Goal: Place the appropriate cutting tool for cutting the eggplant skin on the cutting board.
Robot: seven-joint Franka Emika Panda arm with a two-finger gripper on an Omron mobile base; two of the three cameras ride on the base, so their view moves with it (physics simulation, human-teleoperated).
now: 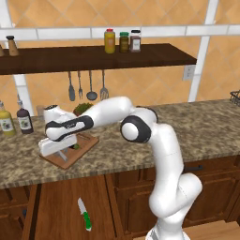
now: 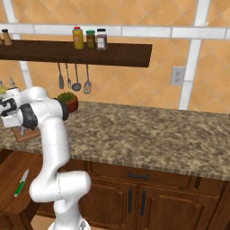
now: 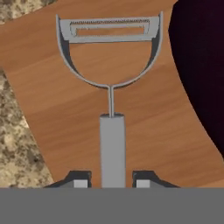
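The grey peeler (image 3: 112,87) lies flat on the wooden cutting board (image 3: 57,100), its forked head pointing away from my hand. My gripper (image 3: 112,180) is open: its fingertips (image 3: 78,179) stand on either side of the slim handle, each with a small gap to it. The dark purple eggplant (image 3: 199,65) lies on the board just right of the peeler's head. From the left base view, my gripper (image 1: 60,149) hangs low over the cutting board (image 1: 88,143), and a green bit of the eggplant's stem (image 1: 75,146) peeks out beside it.
A green-handled knife (image 1: 84,214) lies low in front of the cabinets. A ladle, fork and whisk (image 1: 91,86) hang under the shelf. Bottles (image 1: 24,119) stand left of the board, and a potted plant (image 2: 67,101) stands behind it. Speckled counter (image 1: 197,131) stretches to the right.
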